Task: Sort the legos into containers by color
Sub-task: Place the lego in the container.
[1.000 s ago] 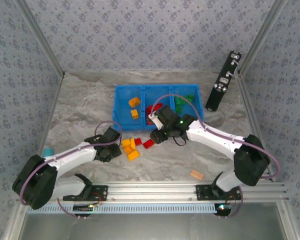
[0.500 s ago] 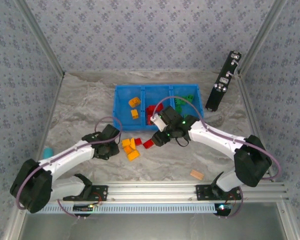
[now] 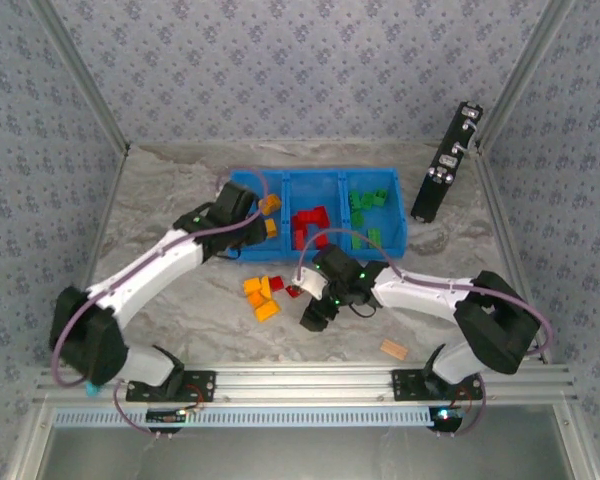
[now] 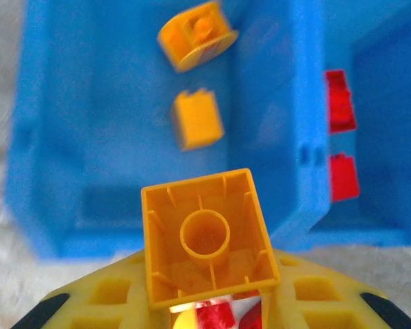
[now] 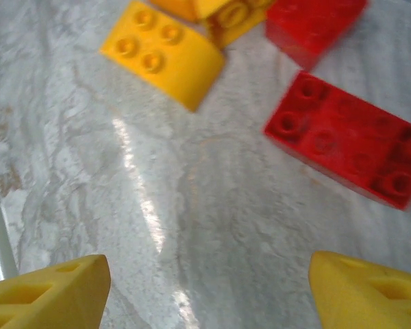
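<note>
Top external view first: nearest us, close to the front edge of the tabletop (image 3: 150, 200), lies a tan block (image 3: 393, 349), well apart from everything else. Just beyond it we find the right pincer (image 3: 311, 316) low over bare marbled surface, and through the right wrist camera we see its two yellow fingertips (image 5: 51, 291) standing wide apart with nothing between them. Ahead of those fingertips lie a long red lego (image 5: 349, 147), a second red lego (image 5: 312, 27) and a loose orange-yellow lego (image 5: 164, 58), studs up on the first and last, none of them touched by the pincer. From above we make out a small heap of orange-yellow legos (image 3: 261, 297) with red just beside its right, lying between the two arms and near the front wall of the blue tray (image 3: 310, 173). Farther out, the left pincer (image 3: 245, 207) hangs over the near part of the tray's left compartment, clamped on an orange-yellow brick (image 4: 205, 236) whose hollow underside faces the left wrist camera. Two more orange-yellow pieces (image 4: 197, 118) lie on that compartment's floor. We see red legos (image 3: 308, 222) in the middle compartment and green legos (image 3: 368, 200) in the right one. Farthest of all, a black oblong device (image 3: 447, 162) sits at the far right, beside the tray's right end but apart from it
</note>
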